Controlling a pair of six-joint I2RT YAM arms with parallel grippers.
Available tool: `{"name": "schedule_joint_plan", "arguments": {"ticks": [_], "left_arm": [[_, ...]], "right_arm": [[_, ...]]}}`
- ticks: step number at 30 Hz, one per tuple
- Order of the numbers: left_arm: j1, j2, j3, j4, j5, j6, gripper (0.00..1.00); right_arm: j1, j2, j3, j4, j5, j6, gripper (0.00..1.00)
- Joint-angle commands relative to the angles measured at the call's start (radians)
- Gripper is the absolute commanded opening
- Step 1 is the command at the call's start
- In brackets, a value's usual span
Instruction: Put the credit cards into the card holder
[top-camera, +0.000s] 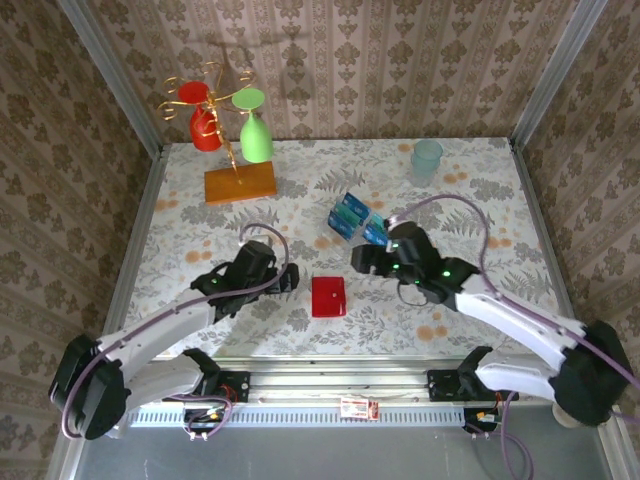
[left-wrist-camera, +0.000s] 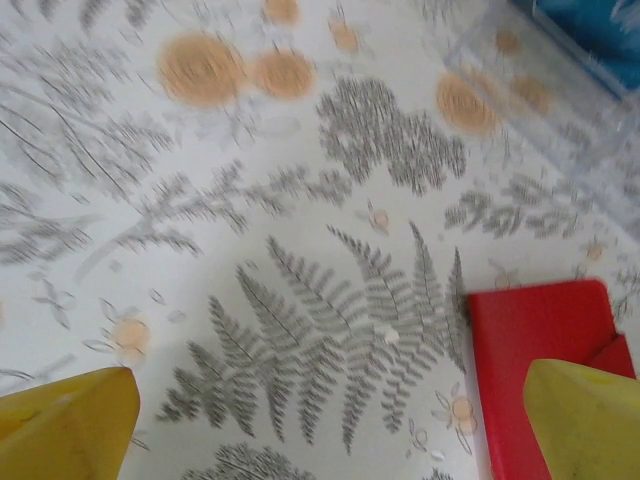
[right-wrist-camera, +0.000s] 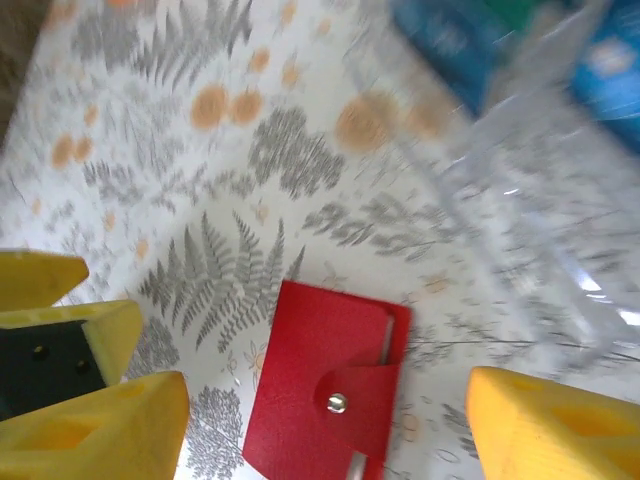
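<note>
Top external view: close to the near edge of the worktop (top-camera: 200, 230), about midway along it, the red card holder (top-camera: 328, 296) lies flat on the flowered cloth. The left fingers (top-camera: 290, 281) sit just to its left, and the right fingers (top-camera: 360, 260) sit just past its far right corner.

Left wrist view: the left fingers are spread wide with nothing between them but cloth, and a corner of the card holder lies under one of them.

Right wrist view: the right fingers are also wide apart and empty. The card holder lies below them with its snap tab folded over.

Farther in, near the middle of the worktop, the blue and teal credit cards (top-camera: 350, 214) stand in a clear rack (top-camera: 375, 233), apart from the card holder. A pale cup (top-camera: 426, 160) stands toward the far right corner. Toward the far left corner, a stand (top-camera: 240, 182) with a wooden base has a red glass (top-camera: 205, 128) and a green glass (top-camera: 256, 138) hanging from it.
</note>
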Motion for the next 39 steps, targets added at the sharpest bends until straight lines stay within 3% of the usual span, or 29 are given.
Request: {"name": "schedule_joint_plan", "arguments": {"ticks": [1, 3, 7, 15, 19, 28, 32, 39], "left_arm": [[0.069, -0.066, 0.064, -0.064, -0.029, 0.101, 1.0], [0.119, -0.09, 0.09, -0.07, -0.033, 0.133, 1.0], [0.22, -0.081, 0.153, -0.068, -0.043, 0.203, 1.0], [0.359, -0.033, 0.146, 0.127, -0.165, 0.392, 1.0], [0.401, -0.037, 0.067, 0.297, -0.217, 0.491, 1.0], [0.541, -0.013, -0.086, 0.515, -0.192, 0.569, 1.0], [0.567, 0.019, -0.194, 0.708, -0.185, 0.602, 1.0], [0.576, 0.242, -0.238, 0.984, -0.145, 0.653, 1.0]], "right_arm": [[-0.106, -0.128, -0.023, -0.149, -0.039, -0.041, 0.9], [-0.188, -0.191, -0.023, -0.191, -0.042, -0.059, 0.99], [-0.35, -0.235, 0.003, -0.237, -0.047, -0.111, 1.0], [-0.549, -0.05, 0.065, -0.219, 0.152, -0.128, 1.0], [-0.582, 0.047, 0.027, -0.079, 0.268, -0.132, 1.0], [-0.606, 0.177, -0.064, 0.19, 0.419, -0.27, 1.0], [-0.607, 0.193, -0.118, 0.353, 0.419, -0.388, 1.0], [-0.612, 0.218, -0.282, 0.689, 0.345, -0.545, 1.0]]}}
